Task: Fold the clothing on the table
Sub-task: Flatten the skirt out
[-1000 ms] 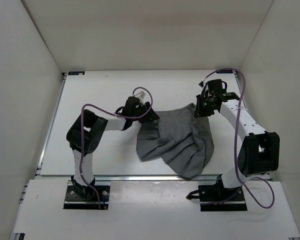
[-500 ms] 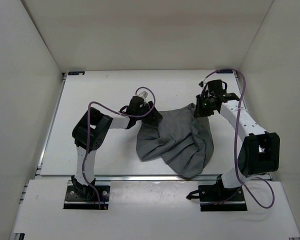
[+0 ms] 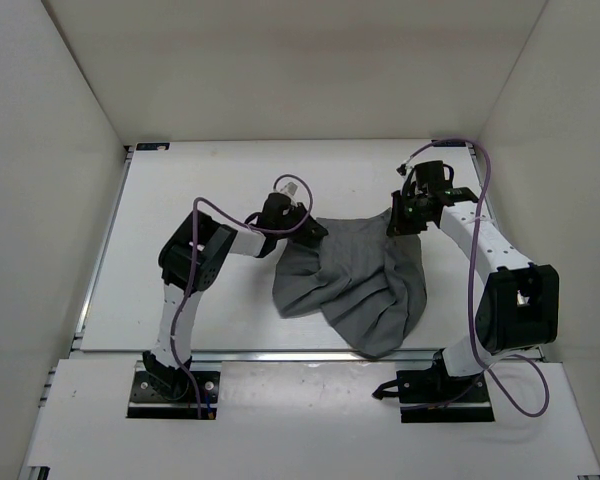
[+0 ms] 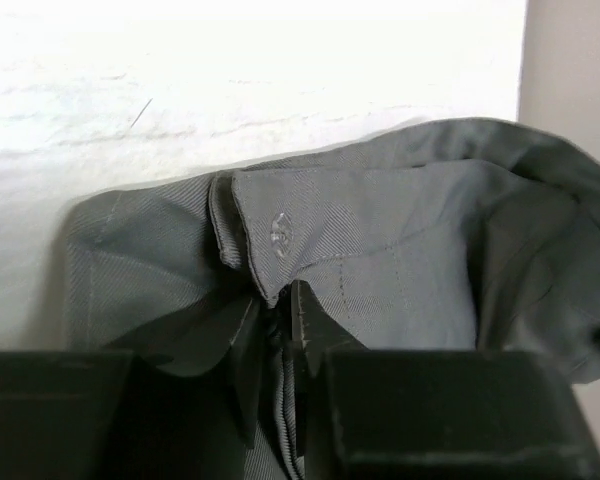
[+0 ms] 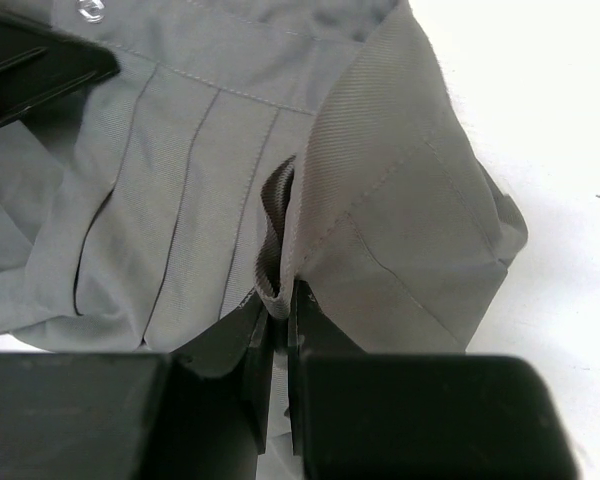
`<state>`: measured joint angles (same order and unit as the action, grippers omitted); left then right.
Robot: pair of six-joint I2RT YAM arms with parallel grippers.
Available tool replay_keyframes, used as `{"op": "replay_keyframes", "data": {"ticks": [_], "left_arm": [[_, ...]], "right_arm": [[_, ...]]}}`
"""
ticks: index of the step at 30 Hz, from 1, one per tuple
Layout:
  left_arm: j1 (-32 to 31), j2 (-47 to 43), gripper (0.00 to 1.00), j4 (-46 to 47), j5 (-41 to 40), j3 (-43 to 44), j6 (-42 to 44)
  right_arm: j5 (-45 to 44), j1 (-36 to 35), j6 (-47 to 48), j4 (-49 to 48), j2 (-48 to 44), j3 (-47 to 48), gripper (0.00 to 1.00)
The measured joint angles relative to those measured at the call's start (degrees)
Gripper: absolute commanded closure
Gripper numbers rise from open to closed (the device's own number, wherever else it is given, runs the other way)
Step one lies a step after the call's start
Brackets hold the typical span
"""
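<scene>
Clothing (image 3: 355, 285) lies rumpled at the middle of the table (image 3: 180, 190), its pleated body sagging toward the near edge. My left gripper (image 3: 306, 232) pinches one waistband corner and my right gripper (image 3: 398, 222) is clenched on the other (cloth squeezed between the fingers), presumably so I can stretch it flat before folding

The left arm (image 3: 225, 245) folds at its elbow in the lower left of the top view and reaches to the centre. The left gripper (image 3: 307, 229) pinches the clothing (image 3: 355, 285), jaws nearly together. The right arm (image 3: 480, 240) rises along the right side, and the right gripper (image 3: 396, 222) is clamped on the clothing too.
</scene>
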<state>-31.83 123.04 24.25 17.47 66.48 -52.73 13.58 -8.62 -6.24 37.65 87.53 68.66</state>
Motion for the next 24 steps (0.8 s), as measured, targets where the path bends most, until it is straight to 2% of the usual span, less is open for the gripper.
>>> {"op": "replay_keyframes", "data": {"ticks": [1, 2, 7, 12, 16, 24], "left_arm": [[0.0, 1.07, 0.94, 1.07, 0.66, 0.63, -0.5], [0.0, 1.9, 1.0, 2.38, 1.42, 0.87, -1.2], [0.11, 3.48, 1.0, 9.62, 4.5, 0.39, -4.61], [1.18, 0.7, 1.0, 15.17, 5.73, -2.54, -3.67], [3.15, -8.41, 1.0, 13.16, 4.96, -5.81, 1.25], [8.68, -34.71, 1.0, 5.7, 1.51, -6.01, 13.27]], "right_arm": [[0.0, 0.0, 0.0, 0.0, 0.0, -0.02, 1.0], [0.0, 0.0, 0.0, -0.02, 0.0, -0.02, 1.0], [0.26, -0.17, 0.11, -0.04, 0.0, -0.11, 1.0], [1.99, -0.33, 0.76, -0.81, -0.35, -0.11, 1.0], [2.97, -0.31, 2.05, -2.21, -3.91, -0.11, 1.0], [7.98, 3.48, 3.19, -10.56, -17.57, -0.26, 1.0]]}}
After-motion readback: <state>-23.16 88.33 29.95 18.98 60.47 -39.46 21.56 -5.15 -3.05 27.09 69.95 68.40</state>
